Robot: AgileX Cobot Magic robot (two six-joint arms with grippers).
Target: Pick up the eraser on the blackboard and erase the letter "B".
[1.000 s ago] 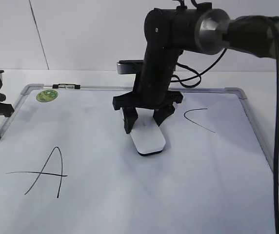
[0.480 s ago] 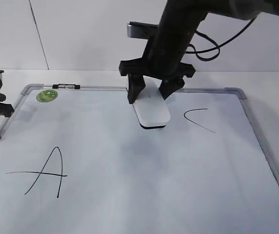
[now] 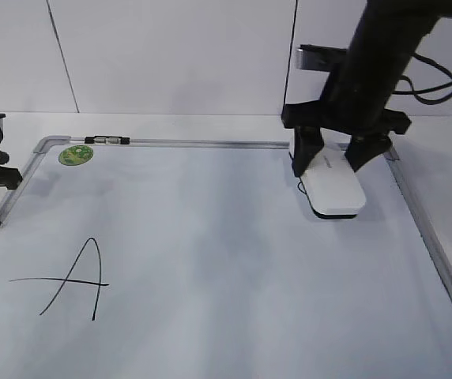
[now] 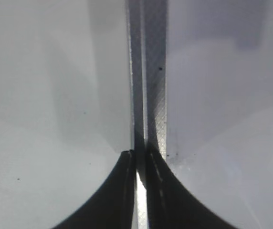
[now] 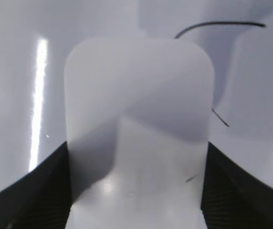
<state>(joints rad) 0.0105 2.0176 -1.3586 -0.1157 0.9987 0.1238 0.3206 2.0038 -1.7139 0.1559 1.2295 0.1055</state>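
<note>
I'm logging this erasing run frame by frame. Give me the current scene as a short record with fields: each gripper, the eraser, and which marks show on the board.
right gripper: shut on the eraser, at the board's far right
eraser: white top up, over the curved mark; only the mark's ends show past it in the right wrist view
left gripper: shut, empty, over the board's frame
blackboard: white surface, silver frame, green sticker at the far-left corner
letters visible: A near left; no B in view
</note>
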